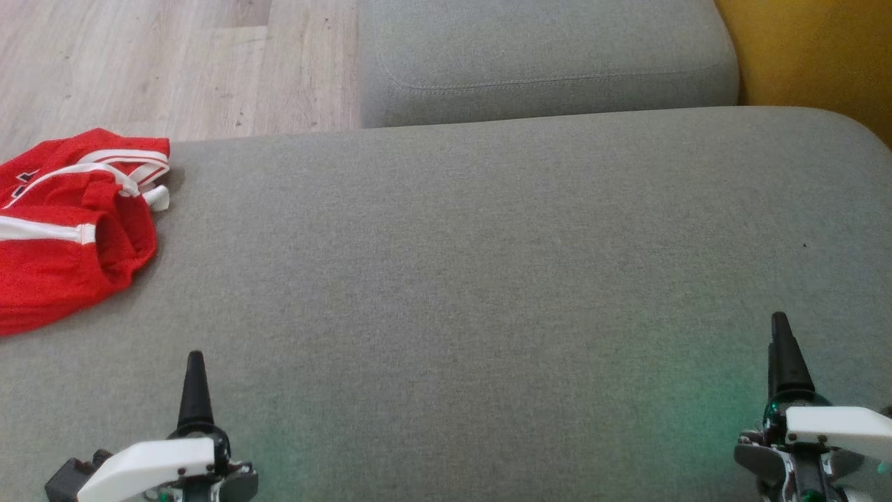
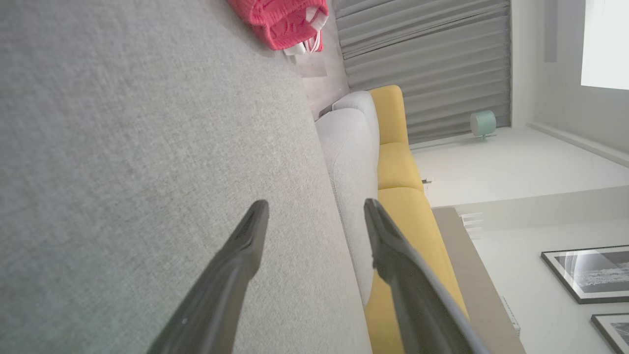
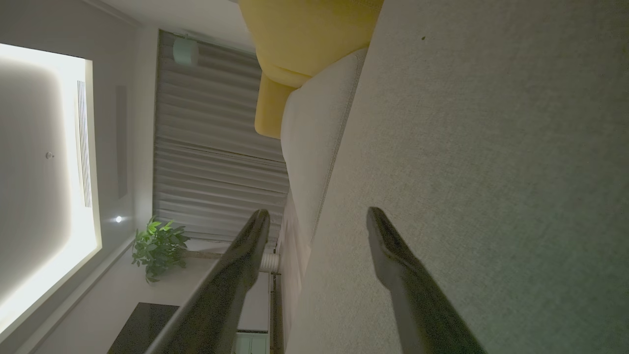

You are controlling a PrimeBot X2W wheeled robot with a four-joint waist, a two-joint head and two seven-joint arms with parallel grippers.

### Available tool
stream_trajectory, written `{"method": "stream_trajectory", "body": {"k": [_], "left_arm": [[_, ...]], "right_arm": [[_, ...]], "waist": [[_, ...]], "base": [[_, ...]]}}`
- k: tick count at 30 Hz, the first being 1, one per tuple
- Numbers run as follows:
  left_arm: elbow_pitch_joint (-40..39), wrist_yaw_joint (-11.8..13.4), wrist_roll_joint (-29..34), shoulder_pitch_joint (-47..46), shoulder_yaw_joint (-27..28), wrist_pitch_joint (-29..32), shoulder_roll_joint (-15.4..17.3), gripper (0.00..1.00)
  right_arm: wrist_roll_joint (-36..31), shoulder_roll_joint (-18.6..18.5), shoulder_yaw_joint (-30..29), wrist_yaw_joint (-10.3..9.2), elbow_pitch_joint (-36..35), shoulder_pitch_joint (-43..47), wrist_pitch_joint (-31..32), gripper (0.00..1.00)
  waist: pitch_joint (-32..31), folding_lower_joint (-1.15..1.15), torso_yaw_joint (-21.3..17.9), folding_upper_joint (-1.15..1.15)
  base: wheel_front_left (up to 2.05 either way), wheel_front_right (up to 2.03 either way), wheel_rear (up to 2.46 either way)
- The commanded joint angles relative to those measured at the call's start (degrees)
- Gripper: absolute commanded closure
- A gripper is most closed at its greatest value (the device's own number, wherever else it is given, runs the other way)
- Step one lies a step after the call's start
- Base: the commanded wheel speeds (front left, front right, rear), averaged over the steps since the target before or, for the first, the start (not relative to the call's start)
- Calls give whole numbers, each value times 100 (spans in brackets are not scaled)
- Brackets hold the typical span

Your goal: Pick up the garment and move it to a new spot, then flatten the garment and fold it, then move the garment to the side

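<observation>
**A:** Where is the garment?

**B:** The red garment (image 1: 63, 230) lies bunched at the left edge of the head view, on the grey cushion (image 1: 488, 244). The frame cuts part of it off. A white drawstring (image 1: 157, 199) pokes out at its upper right.

**A:** And the claws?

**B:** The left claw (image 1: 194, 376) sits at the lower left and the right claw (image 1: 782, 341) at the lower right. Both are spread wide with nothing between their fingers, and both are well apart from the garment.

**A:** So what's the step, and how should it be done?

**B:** I'd judge it's the pick-up, since the cloth looks rumpled rather than flat. The left claw is nearer, so it should lead. It should pinch a thick fold of fabric or the striped waistband, not the drawstring, which would likely slip or pull loose. The garment then needs lifting clear of the cushion before it is carried, so the mesh doesn't drag. The bare middle of the cushion looks roomy enough for flattening.

**A:** What's the count?

**B:** One garment and two claws. There are two grey cushions, the second (image 1: 543, 56) at the top centre. One yellow seat (image 1: 808, 49) is at the upper right.
</observation>
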Motion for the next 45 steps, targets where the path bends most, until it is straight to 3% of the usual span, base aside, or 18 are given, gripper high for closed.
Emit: {"method": "stream_trajectory", "body": {"k": [1, 15, 45], "left_arm": [[-250, 9, 154, -126, 9, -75, 30, 0], [-425, 137, 1512, -33, -230, -313, 33, 0], [-346, 288, 3728, 222, -624, -824, 41, 0]], "right_arm": [[-160, -28, 59, 12, -257, -106, -67, 0], [-1615, -34, 321, 18, -474, -5, -303, 0], [-3999, -46, 800, 29, -506, 132, -810, 0]], "waist": [[-3, 0, 2, 0], [-48, 0, 17, 0], [-148, 0, 32, 0]], "base": [[0, 0, 0], [0, 0, 0], [0, 0, 0]]}}
